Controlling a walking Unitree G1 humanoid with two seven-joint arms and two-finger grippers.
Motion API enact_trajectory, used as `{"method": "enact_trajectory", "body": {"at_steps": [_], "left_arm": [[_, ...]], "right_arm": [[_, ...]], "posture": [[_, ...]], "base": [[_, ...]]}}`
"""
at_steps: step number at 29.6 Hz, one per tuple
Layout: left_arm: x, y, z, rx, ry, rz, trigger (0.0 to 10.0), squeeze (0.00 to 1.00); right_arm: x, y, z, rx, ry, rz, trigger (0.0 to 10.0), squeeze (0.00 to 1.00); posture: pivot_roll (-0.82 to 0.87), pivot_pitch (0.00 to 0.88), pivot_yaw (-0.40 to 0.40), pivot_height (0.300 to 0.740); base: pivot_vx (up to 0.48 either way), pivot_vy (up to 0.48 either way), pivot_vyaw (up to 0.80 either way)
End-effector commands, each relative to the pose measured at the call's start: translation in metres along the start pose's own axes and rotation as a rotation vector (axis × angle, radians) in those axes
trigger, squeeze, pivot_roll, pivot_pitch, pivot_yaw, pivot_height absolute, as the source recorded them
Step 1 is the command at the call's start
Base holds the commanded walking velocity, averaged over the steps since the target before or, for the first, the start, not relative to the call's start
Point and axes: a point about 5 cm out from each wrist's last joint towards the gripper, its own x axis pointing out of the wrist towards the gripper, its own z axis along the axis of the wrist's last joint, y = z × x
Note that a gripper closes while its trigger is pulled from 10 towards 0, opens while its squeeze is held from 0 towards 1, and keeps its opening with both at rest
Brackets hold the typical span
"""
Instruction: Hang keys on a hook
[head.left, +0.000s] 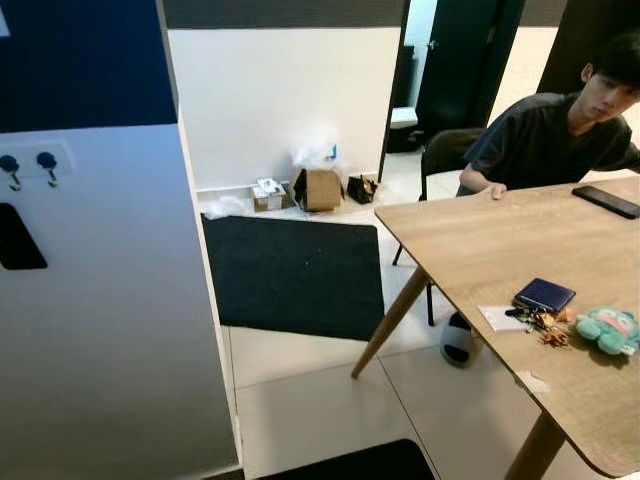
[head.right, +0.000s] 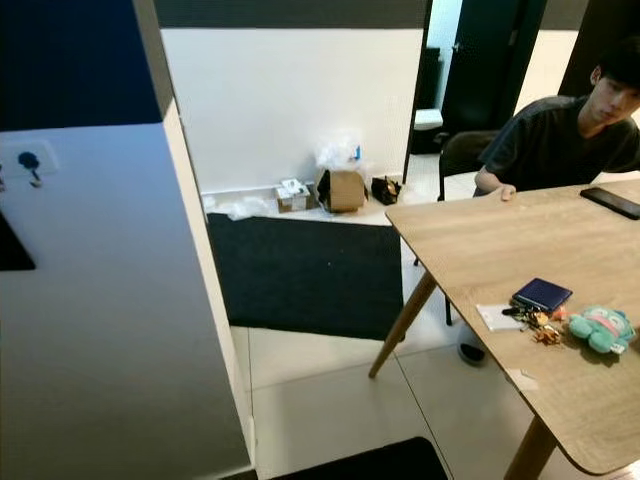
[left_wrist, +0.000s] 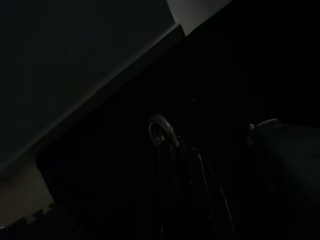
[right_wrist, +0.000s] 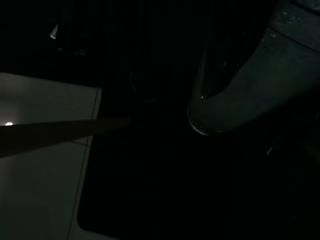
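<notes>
The keys (head.left: 538, 322) lie on the wooden table (head.left: 480, 250) near its front edge, just beside a dark wallet (head.left: 544, 295) and a green plush toy (head.left: 608, 330). The two hooks (head.left: 28, 166) are on the white panel, well apart from them. The bunch lies flat, its long side running from the wallet toward the toy. A bad grab could push the keys off the edge, or catch the toy. Both arms hang in the dark, so I cannot tell how either pincer stands.

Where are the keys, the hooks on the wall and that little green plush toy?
keys (head.left: 541, 322), left eye view, on the bunch's middle.
hooks (head.left: 46, 161), left eye view, on the right hook's round dark knob.
green plush toy (head.left: 609, 329), left eye view, on its body.
</notes>
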Motion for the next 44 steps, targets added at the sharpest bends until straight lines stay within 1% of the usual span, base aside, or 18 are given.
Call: {"method": "enact_trajectory", "body": {"at_steps": [1, 16, 18, 20, 21, 24, 25, 26, 27, 30, 31, 32, 33, 34, 36, 40, 41, 44], "left_arm": [[-0.001, 0.0, -0.002, 0.006, 0.0, -0.002, 10.0, 0.0], [0.0, 0.0, 0.003, -0.035, -0.024, 0.017, 10.0, 0.0], [0.0, 0.001, 0.005, -0.041, -0.036, 0.028, 10.0, 0.0], [0.002, 0.011, 0.015, -0.064, -0.077, 0.066, 10.0, 0.0], [0.002, 0.011, 0.015, -0.064, -0.077, 0.066, 10.0, 0.0], [0.005, 0.037, 0.036, -0.123, -0.158, 0.184, 10.0, 0.0], [0.005, 0.05, 0.045, -0.155, -0.191, 0.24, 10.0, 0.0], [0.004, 0.073, 0.058, -0.209, -0.238, 0.333, 10.0, 0.0], [0.004, 0.073, 0.058, -0.209, -0.238, 0.333, 10.0, 0.0], [-0.001, 0.096, 0.068, -0.24, -0.278, 0.42, 10.0, 0.0], [-0.006, 0.107, 0.073, -0.255, -0.305, 0.455, 10.0, 0.0], [-0.006, 0.107, 0.073, -0.255, -0.305, 0.455, 10.0, 0.0], [-0.009, 0.115, 0.076, -0.265, -0.325, 0.478, 10.0, 0.0], [-0.017, 0.128, 0.082, -0.28, -0.362, 0.517, 10.0, 0.0], [-0.031, 0.147, 0.092, -0.285, -0.418, 0.571, 10.0, 0.0], [-0.042, 0.158, 0.101, -0.285, -0.464, 0.601, 10.0, 0.0], [-0.047, 0.161, 0.109, -0.283, -0.495, 0.605, 10.0, 0.0], [-0.054, 0.158, 0.123, -0.255, -0.546, 0.593, 10.0, 0.0]], "right_arm": [[-0.001, 0.001, -0.002, 0.0, 0.007, 0.001, 10.0, 0.0], [0.001, -0.007, 0.005, -0.006, -0.025, -0.008, 10.0, 0.0], [0.001, -0.008, 0.009, -0.006, -0.046, -0.012, 10.0, 0.0], [0.005, -0.01, 0.025, 0.011, -0.12, -0.021, 10.0, 0.0], [0.005, -0.01, 0.025, 0.011, -0.12, -0.021, 10.0, 0.0], [0.009, -0.014, 0.06, 0.049, -0.267, -0.039, 10.0, 0.0], [0.01, -0.017, 0.076, 0.067, -0.333, -0.047, 10.0, 0.0], [0.01, -0.022, 0.103, 0.089, -0.435, -0.057, 10.0, 0.0], [0.01, -0.022, 0.103, 0.089, -0.435, -0.057, 10.0, 0.0], [0.008, -0.028, 0.127, 0.102, -0.531, -0.064, 10.0, 0.0], [0.007, -0.03, 0.138, 0.104, -0.573, -0.064, 10.0, 0.0], [0.007, -0.03, 0.138, 0.104, -0.573, -0.064, 10.0, 0.0], [0.006, -0.031, 0.145, 0.106, -0.601, -0.064, 10.0, 0.0], [0.004, -0.032, 0.156, 0.108, -0.644, -0.057, 10.0, 0.0], [0.0, -0.033, 0.169, 0.103, -0.701, -0.041, 10.0, 0.0], [-0.002, -0.032, 0.178, 0.09, -0.739, -0.016, 10.0, 0.0], [-0.003, -0.029, 0.182, 0.086, -0.752, 0.001, 10.0, 0.0], [-0.003, -0.025, 0.187, 0.092, -0.763, 0.021, 10.0, 0.0]], "posture": [[0.1, 0.09, -0.01, 0.74], [0.1, 0.085, -0.014, 0.74], [0.1, 0.086, -0.015, 0.74], [0.1, 0.089, -0.018, 0.74], [0.1, 0.089, -0.018, 0.74], [0.11, 0.09, -0.021, 0.74], [0.11, 0.091, -0.023, 0.74], [0.12, 0.091, -0.024, 0.74], [0.12, 0.091, -0.024, 0.74], [0.12, 0.091, -0.026, 0.74], [0.13, 0.092, -0.029, 0.74], [0.13, 0.092, -0.029, 0.74], [0.13, 0.092, -0.029, 0.74], [0.14, 0.095, -0.035, 0.74], [0.15, 0.097, -0.041, 0.74], [0.16, 0.099, -0.046, 0.74], [0.17, 0.099, -0.05, 0.74], [0.18, 0.099, -0.057, 0.74]], "base": [[0.0, 0.0, 0.0], [0.0, 0.0, 0.0], [0.0, 0.0, 0.0], [0.0, 0.0, 0.0], [0.0, 0.0, 0.0], [0.0, 0.0, 0.0], [0.0, 0.0, 0.0], [0.0, 0.0, 0.0], [0.0, 0.0, 0.0], [0.0, 0.0, 0.0], [0.0, 0.0, 0.0], [0.0, 0.0, 0.0], [0.0, 0.0, 0.0], [0.0, 0.0, 0.0], [0.0, 0.0, 0.0], [0.0, 0.0, 0.0], [0.0, 0.0, 0.0], [0.0, 0.0, 0.0]]}}
